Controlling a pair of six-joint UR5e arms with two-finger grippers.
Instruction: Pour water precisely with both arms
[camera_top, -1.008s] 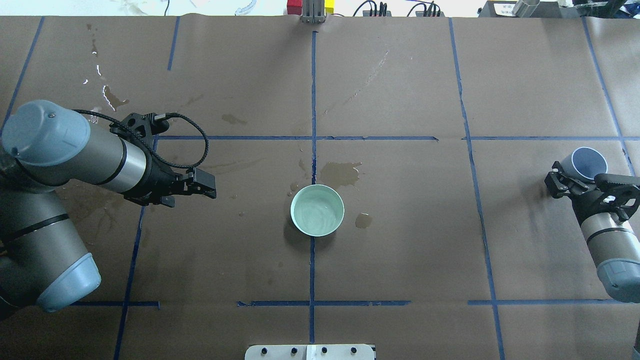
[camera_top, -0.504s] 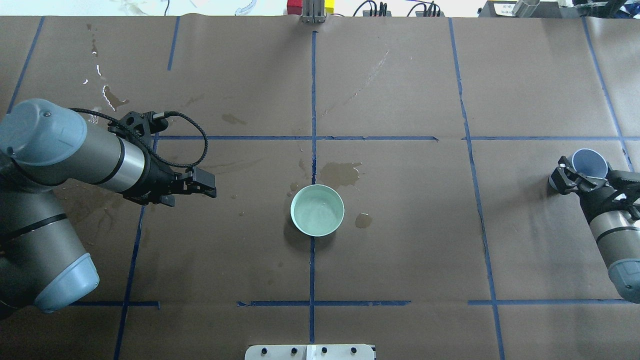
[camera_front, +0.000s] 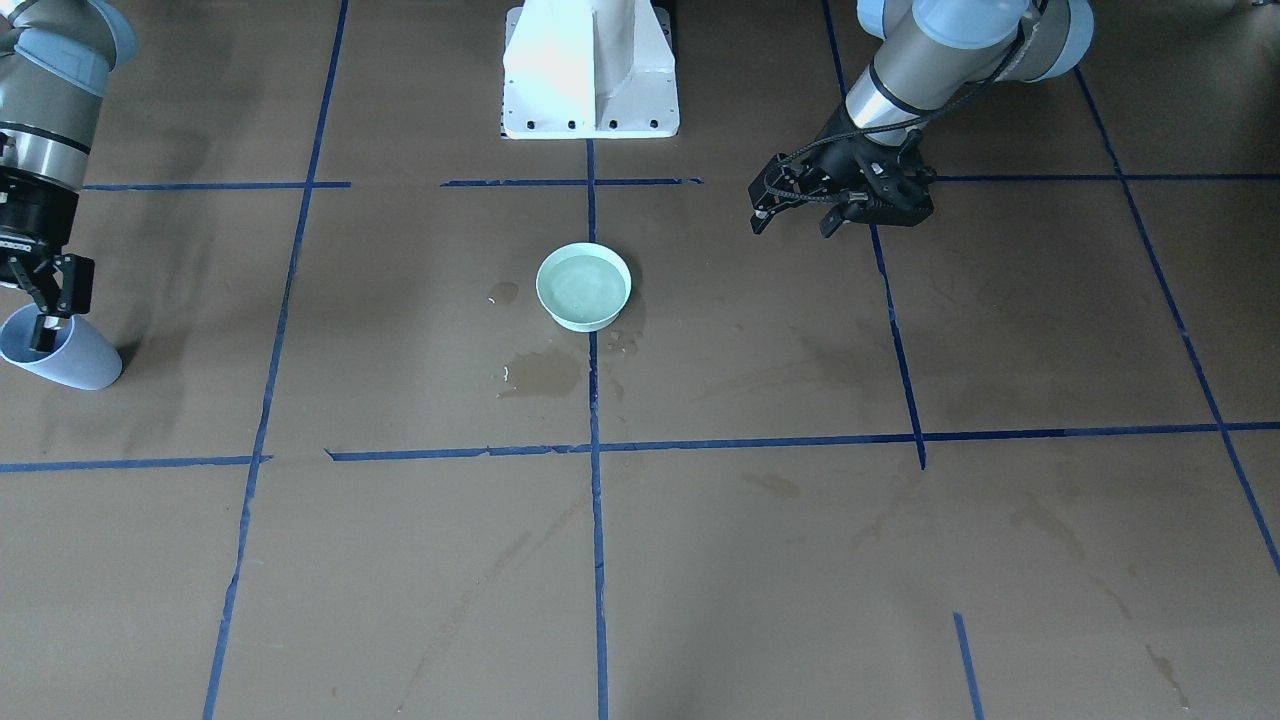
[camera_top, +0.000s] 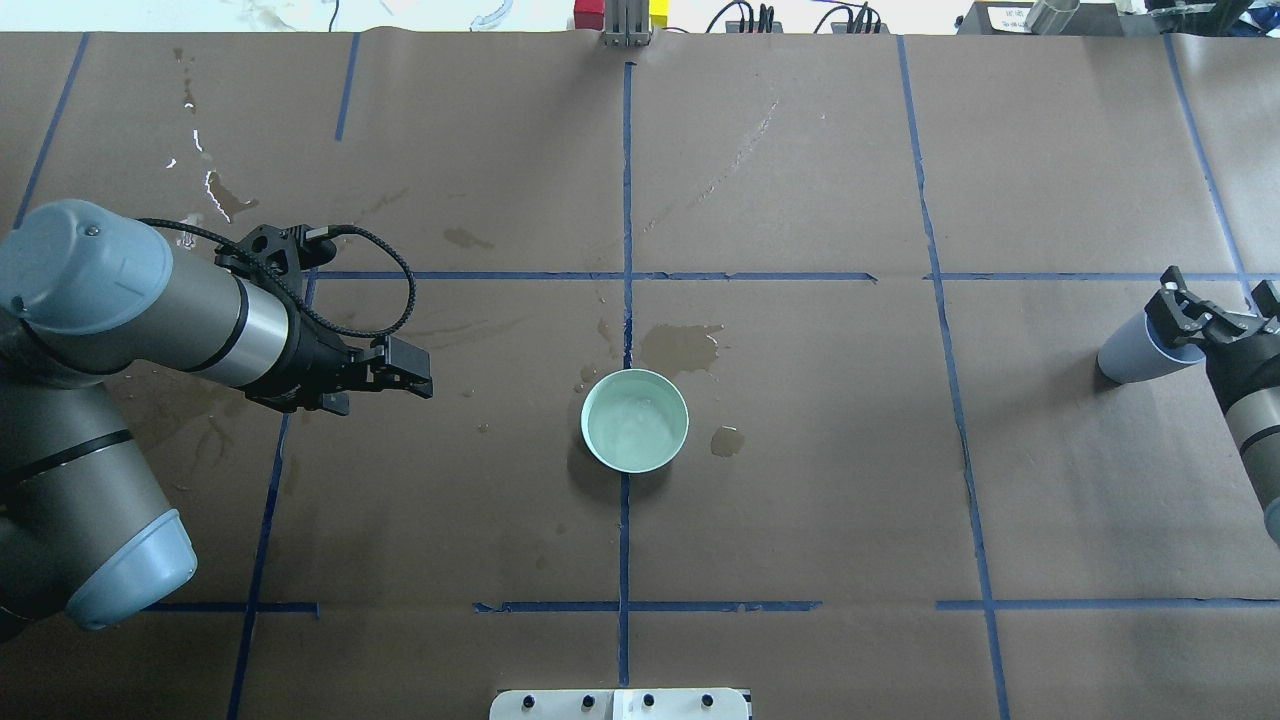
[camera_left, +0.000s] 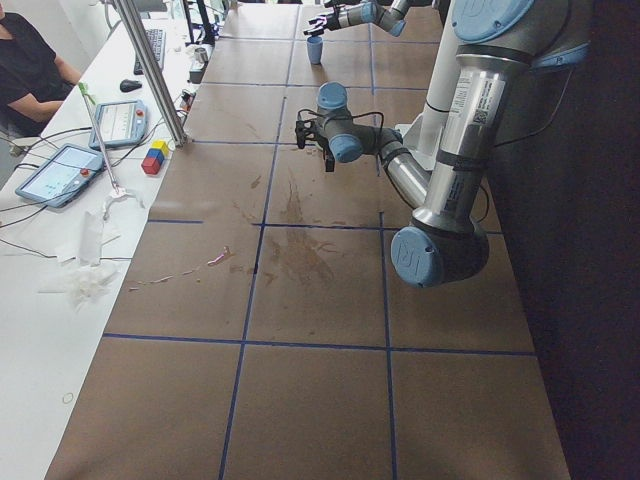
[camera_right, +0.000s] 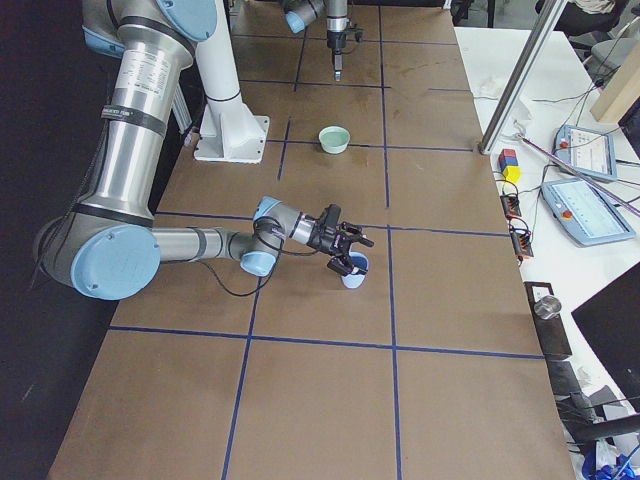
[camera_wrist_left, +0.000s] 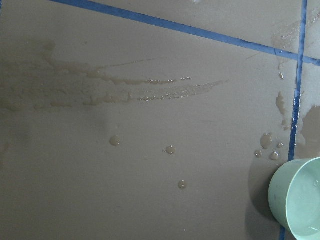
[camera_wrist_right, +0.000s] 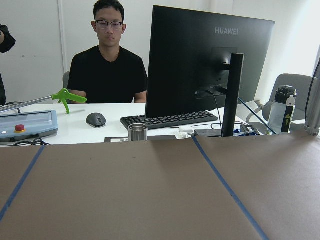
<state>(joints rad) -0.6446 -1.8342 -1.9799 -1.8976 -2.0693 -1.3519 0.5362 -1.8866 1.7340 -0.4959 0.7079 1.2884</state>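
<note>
Water (camera_top: 635, 425) sits in the mint-green round bowl (camera_front: 585, 318) midway between side edges; pouring seems done. Left pincer (camera_front: 792, 228) hangs apart, empty; right pincer (camera_front: 45, 305), open, meets the pale blue plastic cup (camera_front: 70, 360) by the right edge.

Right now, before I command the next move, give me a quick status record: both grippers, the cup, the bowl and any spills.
left gripper: open, empty, hovering to the robot's left of the bowl
right gripper: at the blue cup's rim, one finger inside; open, not gripping it
blue cup: far to the robot's right, well apart from the bowl
bowl: mint green, centre, holds water
spills: wet stains on the paper beside the bowl
</note>
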